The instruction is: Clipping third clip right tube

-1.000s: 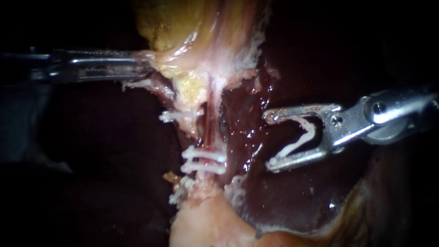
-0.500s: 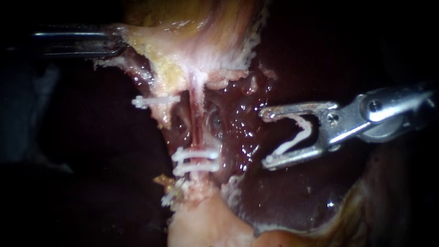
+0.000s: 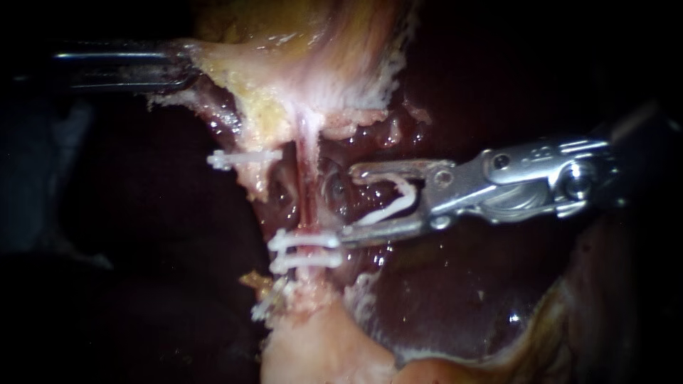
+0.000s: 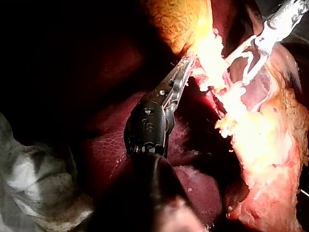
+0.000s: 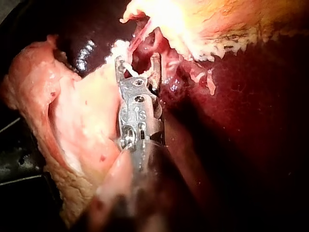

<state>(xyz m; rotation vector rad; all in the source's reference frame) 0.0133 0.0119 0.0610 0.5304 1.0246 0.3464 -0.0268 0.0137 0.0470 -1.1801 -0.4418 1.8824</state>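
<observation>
The left instrument (image 3: 183, 65) lies level, its shaft coming in from the left. Its 2 jaws are clamped together on a fold of tissue (image 3: 213, 64). The right instrument (image 3: 348, 205) reaches in from the right, dipping slightly toward its tip. Its 2 jaws stand spread, with a clip (image 3: 388, 211) seated between them and touching both.

Dark wet liver (image 3: 462, 313) carries everything; pale yellowish tissue (image 3: 327, 64) lies on it; crumpled grey cloth (image 4: 34, 183) beside the liver.
</observation>
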